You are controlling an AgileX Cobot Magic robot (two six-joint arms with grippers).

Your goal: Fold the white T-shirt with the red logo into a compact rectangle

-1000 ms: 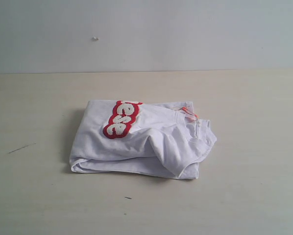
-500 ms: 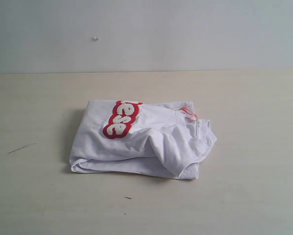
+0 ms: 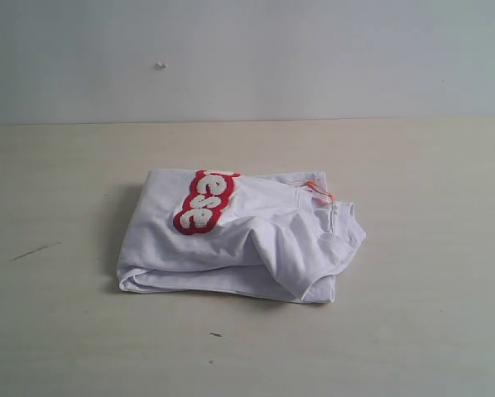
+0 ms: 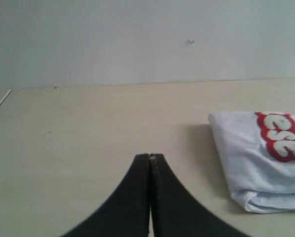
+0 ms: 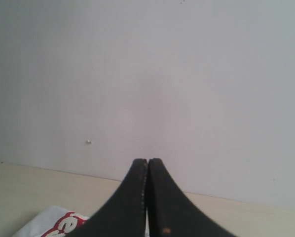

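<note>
The white T-shirt [image 3: 247, 240] lies folded into a thick, roughly rectangular bundle in the middle of the table. Part of the red logo [image 3: 204, 201] shows on its top, and an orange neck tag [image 3: 318, 190] sticks out at the far right corner. Neither arm appears in the exterior view. In the left wrist view my left gripper [image 4: 150, 157] is shut and empty, well apart from the white T-shirt [image 4: 256, 158] and its red logo [image 4: 281, 136]. My right gripper [image 5: 147, 161] is shut and empty too, pointing at the wall, with a corner of the white T-shirt [image 5: 46, 223] below it.
The pale wooden table [image 3: 82, 331] runs back to a plain grey wall [image 3: 247, 58]. A small dark mark [image 3: 217, 334] and a thin scratch [image 3: 34, 250] lie on the tabletop near the front and left.
</note>
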